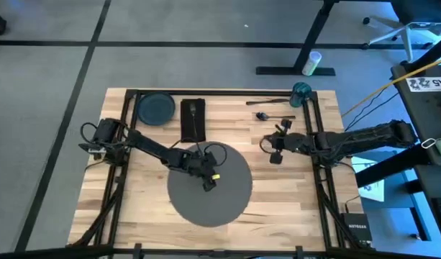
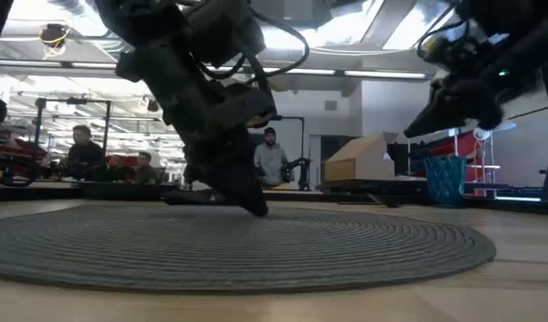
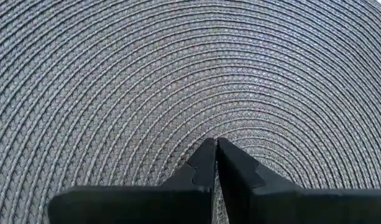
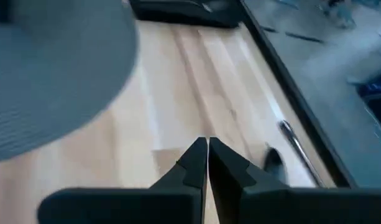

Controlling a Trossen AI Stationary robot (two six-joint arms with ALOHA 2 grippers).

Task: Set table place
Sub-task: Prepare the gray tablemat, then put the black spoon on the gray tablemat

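Left gripper (image 1: 208, 182) sits low over the middle of the round dark-grey placemat (image 1: 234, 205), its two dark fingers pressed together with nothing between them — the left wrist view shows the closed tips (image 3: 216, 149) against the mat's woven rings. From table height, the same gripper's tip (image 2: 253, 207) appears to touch or nearly touch the weave; which one cannot be told.

Laid flat, the placemat is in the near-centre of the wooden table (image 1: 292, 208), directly under this arm. What probably comes next lies toward the far edge: a dark blue-grey plate (image 1: 156, 108) at the far left corner, and just beside it a black rectangular napkin (image 1: 193, 119), its long axis running from far to near. Both are on the left arm's side and closer to it than to the other arm.

Right gripper (image 1: 277, 152) hangs above bare wood to the right of the mat, fingers also closed and empty. Beyond it, near the far right corner, lie dark cutlery pieces (image 1: 274, 115) and a teal cup (image 1: 301, 92) — nearer to this arm. Nothing stands between either gripper and those items. People are visible in the room behind.
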